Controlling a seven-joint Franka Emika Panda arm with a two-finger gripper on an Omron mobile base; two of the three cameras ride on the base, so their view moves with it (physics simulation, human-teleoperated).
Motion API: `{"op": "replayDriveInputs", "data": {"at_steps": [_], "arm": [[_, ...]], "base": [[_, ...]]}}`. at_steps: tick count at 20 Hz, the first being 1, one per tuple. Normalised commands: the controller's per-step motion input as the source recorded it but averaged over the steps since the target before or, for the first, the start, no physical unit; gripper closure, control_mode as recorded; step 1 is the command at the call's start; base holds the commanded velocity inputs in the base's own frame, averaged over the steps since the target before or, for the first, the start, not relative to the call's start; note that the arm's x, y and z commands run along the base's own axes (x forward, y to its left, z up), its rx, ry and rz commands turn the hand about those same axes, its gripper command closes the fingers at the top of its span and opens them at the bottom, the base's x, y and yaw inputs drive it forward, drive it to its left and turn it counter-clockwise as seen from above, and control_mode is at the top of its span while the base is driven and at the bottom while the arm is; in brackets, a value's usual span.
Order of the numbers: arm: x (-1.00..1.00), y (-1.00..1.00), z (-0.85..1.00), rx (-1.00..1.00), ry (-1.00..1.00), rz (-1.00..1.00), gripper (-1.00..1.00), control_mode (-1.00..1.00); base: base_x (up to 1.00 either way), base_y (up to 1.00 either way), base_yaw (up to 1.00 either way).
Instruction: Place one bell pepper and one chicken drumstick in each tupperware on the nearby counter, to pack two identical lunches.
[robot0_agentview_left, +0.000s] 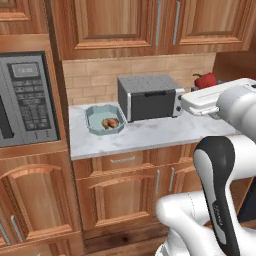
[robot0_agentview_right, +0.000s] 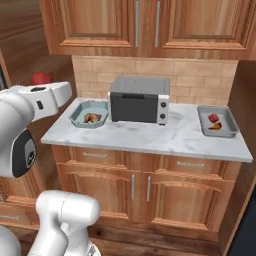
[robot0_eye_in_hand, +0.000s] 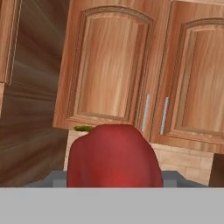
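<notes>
Two tubs: both sit on the counter (robot0_agentview_right: 165, 137), one at each end, with the toaster oven (robot0_agentview_right: 139, 99) between them.
Teal tub (robot0_agentview_right: 89, 113): octagonal, at the counter's left end, just beside the oven. One drumstick (robot0_agentview_right: 91, 118) lies inside it; also seen from the left base view (robot0_agentview_left: 110, 123).
Grey tub (robot0_agentview_right: 217, 121): rectangular, at the right end, well apart from the oven. It holds a pepper (robot0_agentview_right: 213, 118) toward the back and a second drumstick (robot0_agentview_right: 215, 126) touching it in front.
Second pepper (robot0_eye_in_hand: 114, 159): red, glossy, green stem tip at upper left. Hand view has it pressed close against the lens, low centre, with upper cabinet doors behind. From the left base view it pokes out beyond the wrist (robot0_agentview_left: 205, 80), up in the air in front of the counter; from the right base view it shows as a red lump (robot0_agentview_right: 42, 78) behind the arm, at about wall-tile height.
Gripper (robot0_eye_in_hand: 114, 181): fingers showing on either side of the pepper; it sits right at the hand's end and is carried there, clasped.
Microwave (robot0_agentview_left: 25, 99): built into the cabinet column left of the counter.
</notes>
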Motion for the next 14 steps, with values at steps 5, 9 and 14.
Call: {"op": "replayDriveInputs", "data": {"at_steps": [5, 9, 14], "arm": [[0.00, 0.00, 0.00, 0.00, 0.00, 0.00, 1.00, 1.00], [0.00, 0.00, 0.00, 0.00, 0.00, 0.00, 1.00, 1.00], [0.00, 0.00, 0.00, 0.00, 0.00, 0.00, 1.00, 1.00]], "base": [[0.54, -0.12, 0.01], [0.34, 0.01, 0.08], [0.43, 0.04, 0.15]]}}
